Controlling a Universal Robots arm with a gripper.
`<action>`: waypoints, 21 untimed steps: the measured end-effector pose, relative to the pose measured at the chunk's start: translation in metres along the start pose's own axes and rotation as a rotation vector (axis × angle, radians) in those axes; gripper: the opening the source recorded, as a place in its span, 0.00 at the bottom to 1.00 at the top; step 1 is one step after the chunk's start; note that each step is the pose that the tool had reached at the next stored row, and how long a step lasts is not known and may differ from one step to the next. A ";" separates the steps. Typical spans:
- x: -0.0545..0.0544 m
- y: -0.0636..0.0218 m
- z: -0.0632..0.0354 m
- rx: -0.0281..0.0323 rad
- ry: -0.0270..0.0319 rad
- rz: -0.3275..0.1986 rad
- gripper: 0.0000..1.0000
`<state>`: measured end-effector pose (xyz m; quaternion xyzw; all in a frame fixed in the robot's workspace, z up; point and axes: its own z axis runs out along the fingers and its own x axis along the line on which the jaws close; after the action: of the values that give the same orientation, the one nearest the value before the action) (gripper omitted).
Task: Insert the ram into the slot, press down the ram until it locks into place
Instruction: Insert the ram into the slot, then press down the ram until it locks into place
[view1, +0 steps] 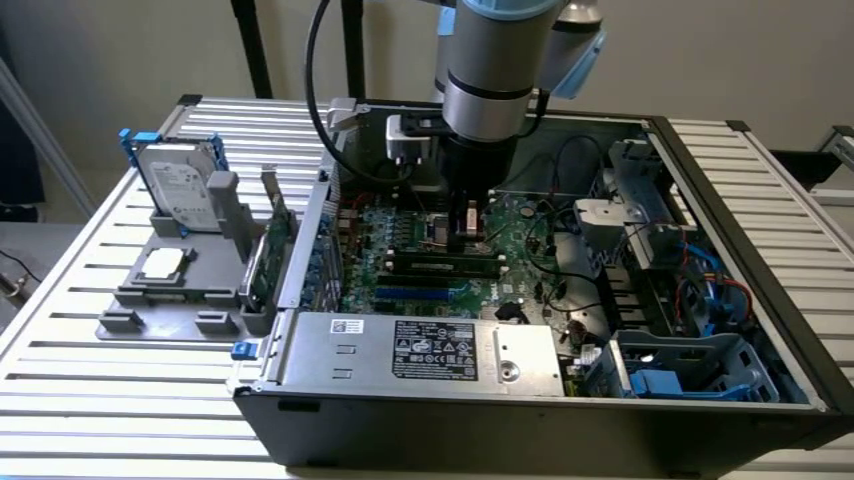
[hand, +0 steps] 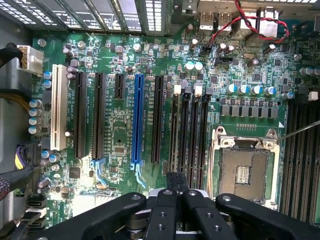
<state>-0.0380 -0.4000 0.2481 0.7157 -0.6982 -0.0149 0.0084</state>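
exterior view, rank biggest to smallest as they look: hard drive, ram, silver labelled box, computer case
1. computer case
2. silver labelled box (nearest the camera, so flattered)
3. hard drive
4. ram

Arm (view1: 489, 70) vertical, wrist straight down, gripper (hand: 175, 183) fingers tight together.

A pale wall (view1: 120, 50) stands behind a slatted metal counter (view1: 60, 385); two dark poles (view1: 251, 45) rise at the back.

motherboard (hand: 125, 145): glossy green board | slot (hand: 184, 130): black plastic, slight sheen | processor socket (hand: 245, 145): bright bare metal | case (view1: 534, 435): matt dark-grey metal | table (view1: 80, 345): ribbed pale metal
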 end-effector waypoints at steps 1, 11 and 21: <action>0.000 0.0000 0.0000 0.0000 0.0001 0.000 0.11; 0.000 0.0000 0.0000 0.0000 0.0001 0.000 0.11; -0.001 0.0035 0.0058 0.0000 0.0001 0.000 0.11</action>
<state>-0.0417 -0.3988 0.2425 0.7155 -0.6984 -0.0148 0.0084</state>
